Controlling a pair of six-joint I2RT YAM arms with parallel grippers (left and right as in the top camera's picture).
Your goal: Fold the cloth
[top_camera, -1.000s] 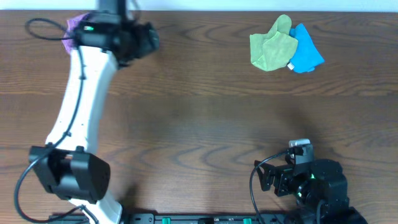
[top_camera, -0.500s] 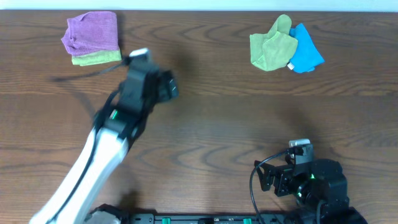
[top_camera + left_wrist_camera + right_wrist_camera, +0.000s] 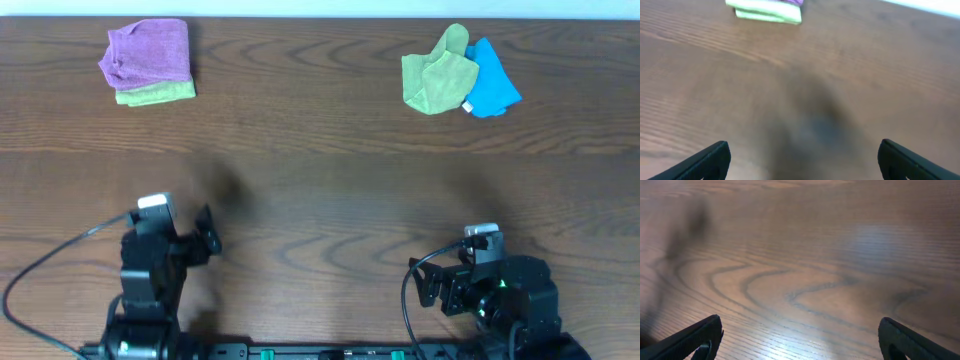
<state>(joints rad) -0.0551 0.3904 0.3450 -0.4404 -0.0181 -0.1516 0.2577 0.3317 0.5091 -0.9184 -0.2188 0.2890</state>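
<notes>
The purple cloth [image 3: 148, 52] lies folded at the table's far left, on top of a folded lime-green cloth [image 3: 155, 94]. No white tag shows on it. In the left wrist view only its edge [image 3: 790, 1] shows at the top, above the green cloth [image 3: 767, 12]. My left gripper [image 3: 180, 225] is open and empty near the front left of the table, far from the cloth; its jaws [image 3: 805, 160] hang wide apart over bare wood. My right gripper [image 3: 450, 258] is open and empty at the front right, with its jaws [image 3: 800, 340] over bare wood.
A crumpled lime-green cloth [image 3: 436, 72] and a blue cloth [image 3: 492, 82] lie together at the far right. The wooden table [image 3: 320, 190] spans the whole view, its far edge just behind the cloths.
My left arm has pulled back from the purple cloth at the far left to the front left of the table, leaving the cloth folded on the green one. The right arm has not moved.
</notes>
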